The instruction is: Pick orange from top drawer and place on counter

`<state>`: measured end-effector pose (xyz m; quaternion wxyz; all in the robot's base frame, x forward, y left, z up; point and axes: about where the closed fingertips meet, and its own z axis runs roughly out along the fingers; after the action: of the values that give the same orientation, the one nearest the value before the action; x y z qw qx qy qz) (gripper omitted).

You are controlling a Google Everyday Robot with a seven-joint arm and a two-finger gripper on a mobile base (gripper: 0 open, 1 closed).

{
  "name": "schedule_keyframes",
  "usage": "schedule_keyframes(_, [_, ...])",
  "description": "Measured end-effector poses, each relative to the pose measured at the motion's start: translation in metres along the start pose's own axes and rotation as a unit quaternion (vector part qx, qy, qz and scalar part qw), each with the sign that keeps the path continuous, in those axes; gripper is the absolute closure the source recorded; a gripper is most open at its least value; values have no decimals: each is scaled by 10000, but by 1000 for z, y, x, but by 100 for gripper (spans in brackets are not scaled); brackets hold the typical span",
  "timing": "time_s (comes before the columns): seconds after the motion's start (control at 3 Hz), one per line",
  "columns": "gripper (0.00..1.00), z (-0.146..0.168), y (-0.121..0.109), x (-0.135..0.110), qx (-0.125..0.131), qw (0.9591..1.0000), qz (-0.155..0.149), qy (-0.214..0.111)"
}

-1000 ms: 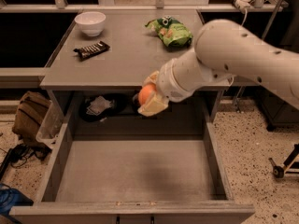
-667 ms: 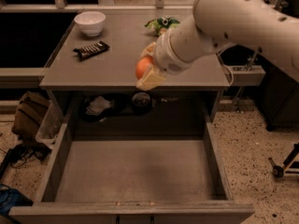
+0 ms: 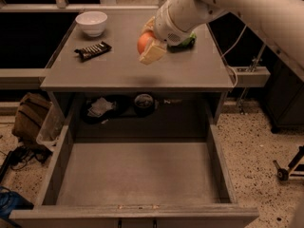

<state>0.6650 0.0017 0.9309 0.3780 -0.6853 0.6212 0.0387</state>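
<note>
My gripper point(image 3: 146, 42) is shut on the orange point(image 3: 143, 42) and holds it in the air above the middle of the counter point(image 3: 123, 70). Its cream fingers point(image 3: 153, 52) cover the fruit's right side. A faint shadow lies on the counter below it. The top drawer point(image 3: 137, 172) is pulled fully out below the counter, and its grey floor is bare.
A white bowl point(image 3: 91, 22) stands at the counter's back left. A dark snack bar point(image 3: 93, 50) lies in front of it. A green bag point(image 3: 186, 42) is partly hidden behind my arm. The dark recess under the counter holds clutter point(image 3: 124, 104). A brown bag point(image 3: 29, 118) sits on the floor at left.
My gripper has lifted the orange from in front of the counter's edge up and back, so that it now hangs over the counter top.
</note>
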Motion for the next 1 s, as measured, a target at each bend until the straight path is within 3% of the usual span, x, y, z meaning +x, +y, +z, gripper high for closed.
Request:
schedule_keyframes(0.33, [100, 30, -22, 25, -322, 9992, 178, 179])
schedule_keyframes(1.0, [100, 80, -13, 64, -977, 9940, 490, 106])
